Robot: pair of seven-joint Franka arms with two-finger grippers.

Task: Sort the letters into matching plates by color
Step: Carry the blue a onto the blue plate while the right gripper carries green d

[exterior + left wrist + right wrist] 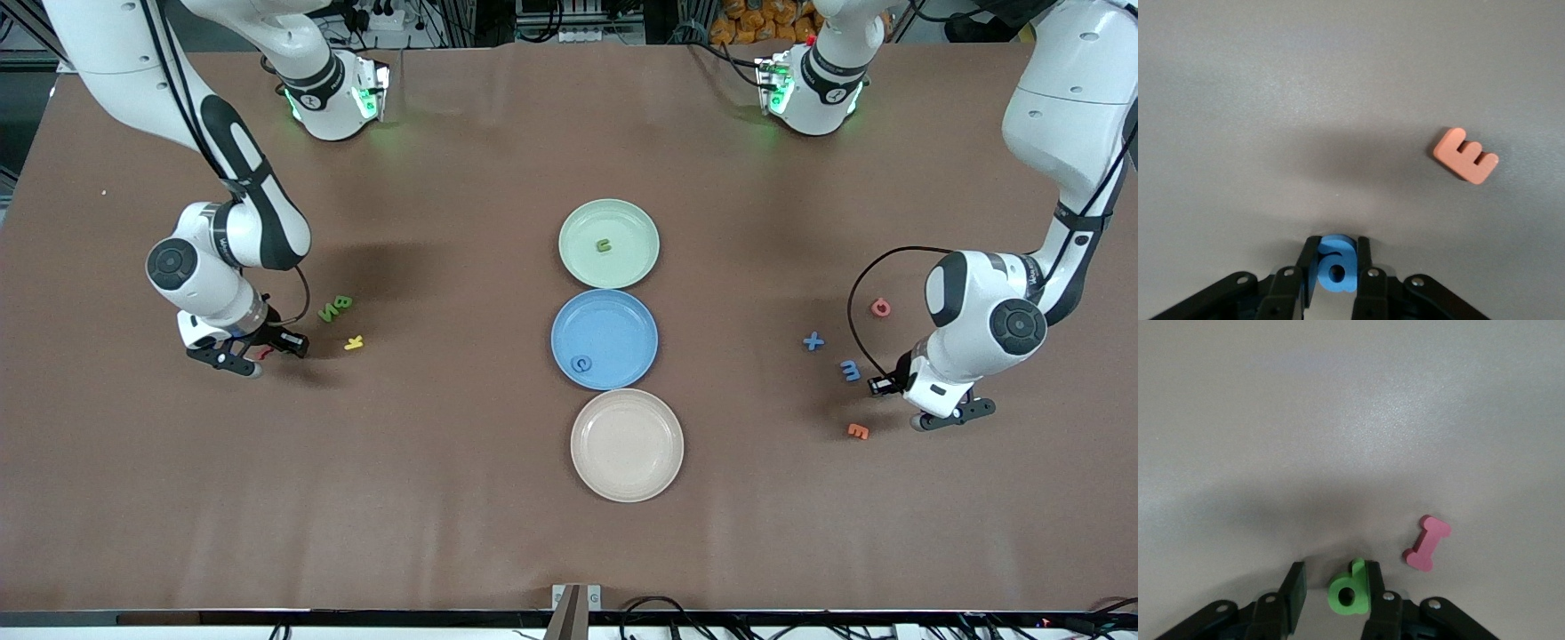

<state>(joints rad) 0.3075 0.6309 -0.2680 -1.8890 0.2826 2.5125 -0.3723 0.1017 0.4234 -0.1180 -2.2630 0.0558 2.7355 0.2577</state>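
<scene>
Taking the blue plate as landmark: the left gripper sits low at the table toward the left arm's end from it, pressed onto a blue letter, which lies flat between the fingers. An orange E lies near it.

The right gripper is low at the table toward the right arm's end from the blue plate. Its fingers are spread, a green letter leaning against one pad only, a pink letter just beside.

The green plate, touching the blue plate on the robots' side, holds a green u; the blue plate holds a blue c.

Risks, as I judge them: the green letter may tip or skid as the pads close unevenly. The blue letter seems, though the view is partial, held near its edge, so it could twist out during the carry.
</scene>
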